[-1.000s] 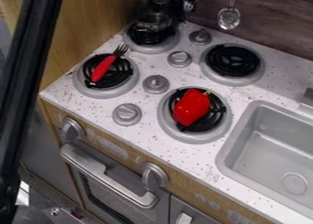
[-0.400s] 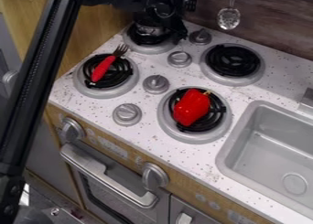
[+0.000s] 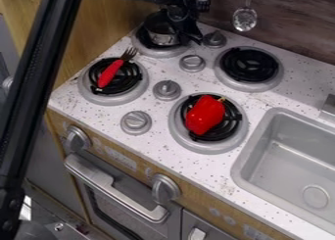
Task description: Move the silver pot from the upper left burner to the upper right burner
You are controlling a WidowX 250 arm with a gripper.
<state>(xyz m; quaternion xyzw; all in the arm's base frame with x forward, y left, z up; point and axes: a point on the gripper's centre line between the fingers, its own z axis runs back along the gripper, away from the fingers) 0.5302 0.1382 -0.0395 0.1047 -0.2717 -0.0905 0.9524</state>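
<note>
Well, the pot [image 3: 163, 38] sits on the upper left burner [image 3: 159, 53], tool [image 3: 190, 34] beside it; how open, or holding what, I can't tell. An off-centre grip could tip the pot on lifting.

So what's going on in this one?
A black robot arm has its black two-finger gripper right at the small silver pot, which sits on the upper left burner. The pot is not yet on the upper right burner. A red bell pepper and a red-handled fork lie on the two lower burners.
</note>
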